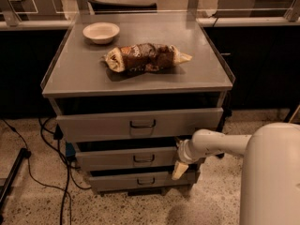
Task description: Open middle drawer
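The grey cabinet has three stacked drawers. The middle drawer (pixel 126 157) has a flat grey front with a small dark wire handle (pixel 143 159) at its centre. It stands slightly out under the taller top drawer (pixel 136 123), which is pulled out. My gripper (pixel 180 165) hangs at the right end of the middle drawer's front, off to the right of the handle. A pale fingertip (pixel 178 170) points down in front of the lowest drawer (pixel 140 180). My white arm reaches in from the right.
A white bowl (pixel 101 32) and a brown snack bag (pixel 143 57) lie on the cabinet top (pixel 75 74). Dark cables (pixel 56 172) run over the speckled floor at the left. My white body (pixel 272 177) fills the lower right. Dark counters stand behind.
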{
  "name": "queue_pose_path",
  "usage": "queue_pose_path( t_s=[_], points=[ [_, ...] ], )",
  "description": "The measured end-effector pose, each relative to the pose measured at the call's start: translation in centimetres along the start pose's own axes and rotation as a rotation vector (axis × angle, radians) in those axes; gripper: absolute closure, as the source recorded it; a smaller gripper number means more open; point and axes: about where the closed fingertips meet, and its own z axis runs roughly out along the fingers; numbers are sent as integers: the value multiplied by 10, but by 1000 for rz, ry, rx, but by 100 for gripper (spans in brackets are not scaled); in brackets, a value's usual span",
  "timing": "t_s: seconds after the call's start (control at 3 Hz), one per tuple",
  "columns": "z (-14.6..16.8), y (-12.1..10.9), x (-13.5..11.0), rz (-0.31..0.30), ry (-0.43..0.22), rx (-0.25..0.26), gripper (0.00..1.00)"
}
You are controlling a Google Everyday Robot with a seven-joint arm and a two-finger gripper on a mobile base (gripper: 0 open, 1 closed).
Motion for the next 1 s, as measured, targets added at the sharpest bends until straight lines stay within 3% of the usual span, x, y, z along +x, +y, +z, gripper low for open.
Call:
queue_pose_path(
  t_s=[1.0],
  points=[
    [-2, 22, -2, 45, 17, -109, 0]
  ],
)
